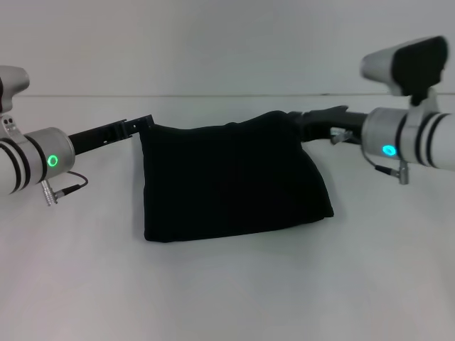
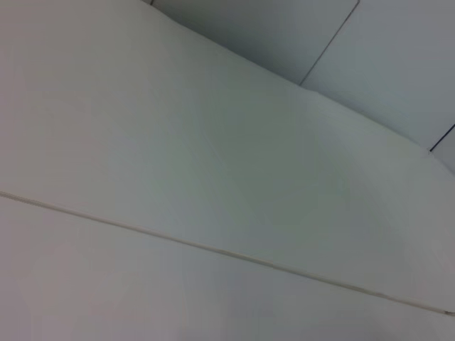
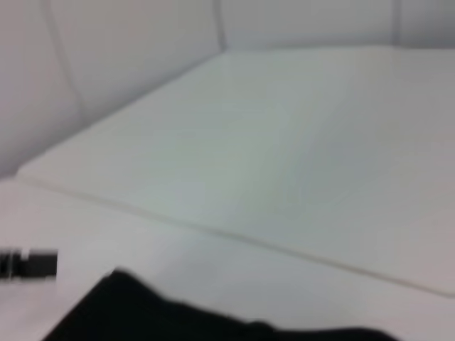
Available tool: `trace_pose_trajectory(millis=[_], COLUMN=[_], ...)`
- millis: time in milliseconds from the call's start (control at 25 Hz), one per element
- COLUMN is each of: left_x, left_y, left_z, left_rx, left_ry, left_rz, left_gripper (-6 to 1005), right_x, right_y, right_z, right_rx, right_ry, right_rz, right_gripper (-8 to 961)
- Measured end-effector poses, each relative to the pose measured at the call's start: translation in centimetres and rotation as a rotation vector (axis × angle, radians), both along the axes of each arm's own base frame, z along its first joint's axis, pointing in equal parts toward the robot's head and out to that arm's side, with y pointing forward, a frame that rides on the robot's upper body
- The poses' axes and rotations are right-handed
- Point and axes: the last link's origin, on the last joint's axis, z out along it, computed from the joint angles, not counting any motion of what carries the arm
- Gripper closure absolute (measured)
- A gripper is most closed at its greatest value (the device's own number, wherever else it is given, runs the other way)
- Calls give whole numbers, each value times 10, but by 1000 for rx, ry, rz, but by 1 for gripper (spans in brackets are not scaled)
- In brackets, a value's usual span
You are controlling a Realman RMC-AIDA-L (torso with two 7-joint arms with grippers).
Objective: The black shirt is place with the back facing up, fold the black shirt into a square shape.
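You are looking at the black shirt (image 1: 231,181) held up off the white table (image 1: 227,291) by both arms, hanging as a folded, roughly square panel in the middle of the head view. Your left gripper (image 1: 142,125) reaches in from the left and meets the shirt's upper left corner; your right gripper (image 1: 309,121) comes in from the right and meets the upper right corner. Each is clamped on its corner, since the cloth hangs from those two points, though the fingertips themselves are buried in black fabric. The top edge sags slightly between the two corners and sits higher on the right side. The left edge drops nearly straight down; the right edge flares outward to a rounded lower corner. The bottom edge lies on or just above the table surface, and you cannot tell which.

Open white tabletop stretches in front of the shirt, and on both sides under the arms. In the right wrist view a strip of the shirt (image 3: 178,316) fills the lower edge, with bare table (image 3: 284,156) beyond it. The left wrist view shows only pale surface crossed by a seam.
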Motion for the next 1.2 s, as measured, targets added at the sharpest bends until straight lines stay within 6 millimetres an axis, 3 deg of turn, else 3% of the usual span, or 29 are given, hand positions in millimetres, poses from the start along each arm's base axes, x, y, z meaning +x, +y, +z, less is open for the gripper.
trace_pose_trajectory(millis=[240, 480, 760, 1000, 1200], left_x=[0, 7, 7, 7, 8], left_y=[1, 0, -2, -4, -5], left_z=[-5, -19, -28, -33, -35], left_rx=[-13, -61, -76, -85, -90], left_ry=[-19, -32, -15, -15, -13], left_rz=[31, 34, 49, 55, 45], left_gripper=[163, 164, 166, 167, 168], right_x=[13, 24, 25, 23, 23], right_y=[-5, -10, -11, -11, -11], right_z=[22, 35, 37, 36, 36], right_rx=[-6, -4, -4, -6, -7], right_ry=[86, 124, 114, 110, 108], right_rz=[-21, -26, -13, -6, -4], right_gripper=[953, 764, 570, 466, 467])
